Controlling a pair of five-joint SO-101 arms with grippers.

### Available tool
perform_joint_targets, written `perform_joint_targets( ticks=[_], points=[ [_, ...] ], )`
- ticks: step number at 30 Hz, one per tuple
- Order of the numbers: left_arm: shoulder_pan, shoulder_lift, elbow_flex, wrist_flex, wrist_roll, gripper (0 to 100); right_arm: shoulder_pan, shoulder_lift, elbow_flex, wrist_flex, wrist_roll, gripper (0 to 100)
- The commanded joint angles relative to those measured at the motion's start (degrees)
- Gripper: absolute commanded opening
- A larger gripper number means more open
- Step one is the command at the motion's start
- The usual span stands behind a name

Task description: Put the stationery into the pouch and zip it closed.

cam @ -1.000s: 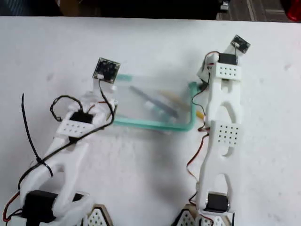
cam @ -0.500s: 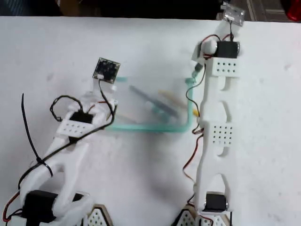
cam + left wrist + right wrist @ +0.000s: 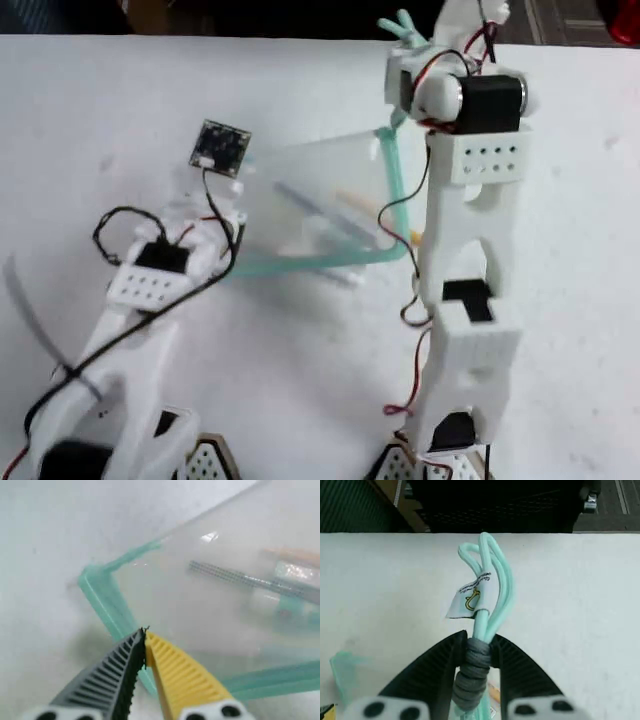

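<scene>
Yellow-and-grey left gripper (image 3: 145,632): nearest; fingers pressed together on the near teal border of the pouch (image 3: 310,190), pinning that corner low by the worktop (image 3: 300,90).
Pouch: clear plastic with teal edging, between the two arms; left end down on the worktop, right end tilted up toward the right gripper (image 3: 479,642).
Stationery (image 3: 240,577): pens and what looks like a pencil, seen through the clear wall, but lying under the pouch, not inside.
Right gripper: farthest, over the worktop's far edge; black fingers narrow, clamped on the grey-wrapped base of the pull cord (image 3: 487,570).
Pull cord: mint loop with a small paper tag, sticking out beyond the fingers.
Step in hand: most likely readying the pouch, with the filling still to come.
Zip: cannot tell how far closed.
Next move: calls for a steady draw of the cord along the zip line, against the left grip; too steep a lift risks dragging the whole pouch instead of running the slider.
</scene>
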Motion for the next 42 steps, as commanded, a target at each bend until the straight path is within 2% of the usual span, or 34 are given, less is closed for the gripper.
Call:
perform_joint_targets(
  ticks=[1,3,6,8,11,15,19,24,33,36,42],
  points=[
    [0.31,-15.34,3.43,2.64,-0.35,2,-3.47,-11.82,6.59,1.45,4.22,1.6],
    [0.31,-22.46,6.33,2.73,-0.44,3,-5.58,-16.57,10.46,1.36,4.84,1.6],
    [0.31,-33.80,9.76,4.40,-0.35,12,-9.45,-23.34,15.65,1.36,4.75,1.6],
    [0.66,-41.19,10.02,8.62,-0.44,17,-12.62,-27.74,18.81,1.36,4.57,1.6],
    [0.66,-51.56,8.18,16.26,-1.14,18,-17.19,-33.98,23.21,1.36,4.57,1.6],
    [1.27,-60.35,3.78,25.58,-6.95,18,-20.79,-41.54,28.04,1.27,4.75,1.6],
    [8.13,-62.20,-0.70,34.73,-13.80,21,-22.46,-47.78,32.88,1.19,4.84,1.7],
    [16.40,-62.20,-4.84,42.02,-14.77,24,-24.84,-52.79,37.80,1.19,8.62,1.7],
    [17.10,-62.37,-19.34,53.63,-14.24,24,-25.36,-51.91,37.98,-5.23,9.23,1.7],
    [17.10,-62.37,-23.47,56.97,-11.43,24,-25.36,-50.95,37.98,-8.66,9.23,1.7],
    [16.66,-62.37,-23.21,57.93,-10.37,24,-29.58,-49.80,37.80,-11.91,9.76,1.7]
  ],
)
